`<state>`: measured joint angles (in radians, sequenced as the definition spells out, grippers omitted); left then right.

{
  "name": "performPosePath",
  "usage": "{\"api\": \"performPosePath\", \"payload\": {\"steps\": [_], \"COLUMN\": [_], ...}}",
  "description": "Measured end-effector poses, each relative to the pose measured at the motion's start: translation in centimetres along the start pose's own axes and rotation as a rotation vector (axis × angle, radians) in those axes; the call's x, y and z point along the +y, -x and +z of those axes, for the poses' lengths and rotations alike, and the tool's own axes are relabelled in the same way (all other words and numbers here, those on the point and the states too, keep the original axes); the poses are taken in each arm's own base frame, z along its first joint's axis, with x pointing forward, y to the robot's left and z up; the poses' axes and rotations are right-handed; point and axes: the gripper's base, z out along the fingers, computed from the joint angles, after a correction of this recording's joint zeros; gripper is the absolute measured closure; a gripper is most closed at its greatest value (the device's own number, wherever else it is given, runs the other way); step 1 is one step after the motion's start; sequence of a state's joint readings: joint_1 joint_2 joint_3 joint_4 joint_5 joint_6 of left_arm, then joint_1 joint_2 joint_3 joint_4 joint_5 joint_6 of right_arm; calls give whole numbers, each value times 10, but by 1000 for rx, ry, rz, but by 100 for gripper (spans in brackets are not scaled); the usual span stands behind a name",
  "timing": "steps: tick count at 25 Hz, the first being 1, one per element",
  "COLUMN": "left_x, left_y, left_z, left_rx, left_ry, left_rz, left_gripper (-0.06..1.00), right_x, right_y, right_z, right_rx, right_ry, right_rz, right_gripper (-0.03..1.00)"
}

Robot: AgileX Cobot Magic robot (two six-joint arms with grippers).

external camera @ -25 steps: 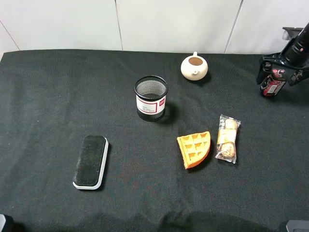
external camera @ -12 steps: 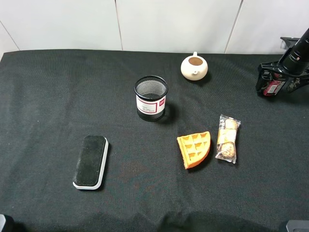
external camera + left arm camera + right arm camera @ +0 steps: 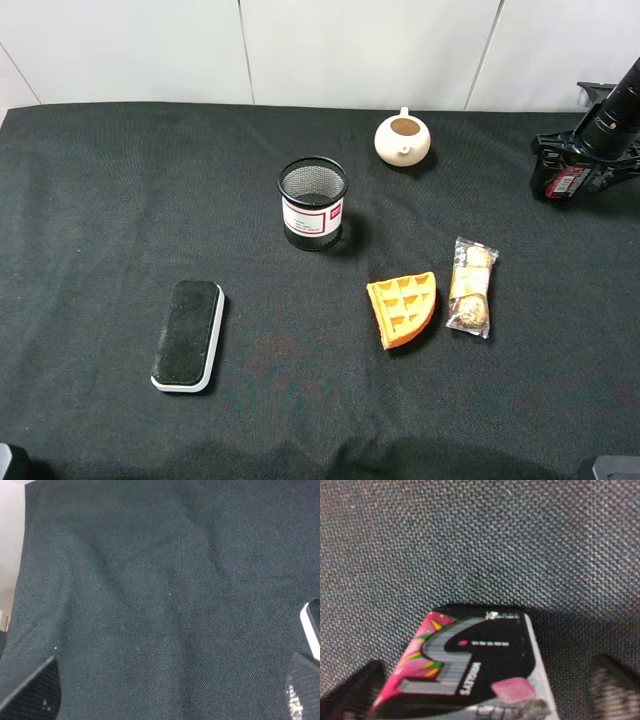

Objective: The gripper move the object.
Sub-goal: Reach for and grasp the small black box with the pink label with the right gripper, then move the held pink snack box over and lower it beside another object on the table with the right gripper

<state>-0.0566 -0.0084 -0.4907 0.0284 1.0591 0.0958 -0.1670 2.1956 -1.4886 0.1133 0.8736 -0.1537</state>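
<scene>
Position: small black carton stands far right on cloth | right gripper straddles it, jaws apart, one finger clear of its side | advice: centre over carton, close squarely across both sides before moving | left gripper wide, empty.

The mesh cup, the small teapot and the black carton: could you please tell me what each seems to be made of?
The mesh cup looks like black metal mesh, matte, with fine holes showing above its paper label. The teapot seems glazed ceramic: cream, smooth, faintly shiny. The carton is probably printed card, glossy, with crisp folded edges.
</scene>
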Motion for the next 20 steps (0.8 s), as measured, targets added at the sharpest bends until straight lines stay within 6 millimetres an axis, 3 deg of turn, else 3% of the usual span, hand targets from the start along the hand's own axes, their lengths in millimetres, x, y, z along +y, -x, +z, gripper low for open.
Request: {"api": "performPosePath", "payload": {"steps": [3, 4, 20], "left_x": [0, 0, 0], "left_y": [0, 0, 0], "left_z": [0, 0, 0], "left_rx": [0, 0, 0], "left_ry": [0, 0, 0], "left_rz": [0, 0, 0], "left_gripper": [-1, -1, -1], "right_x": [0, 0, 0], "right_y": [0, 0, -1], "right_z": [0, 0, -1], "right_rx": [0, 0, 11], "right_ry": [0, 0, 1], "right_rz": [0, 0, -1], "right_gripper": [62, 63, 63]}}
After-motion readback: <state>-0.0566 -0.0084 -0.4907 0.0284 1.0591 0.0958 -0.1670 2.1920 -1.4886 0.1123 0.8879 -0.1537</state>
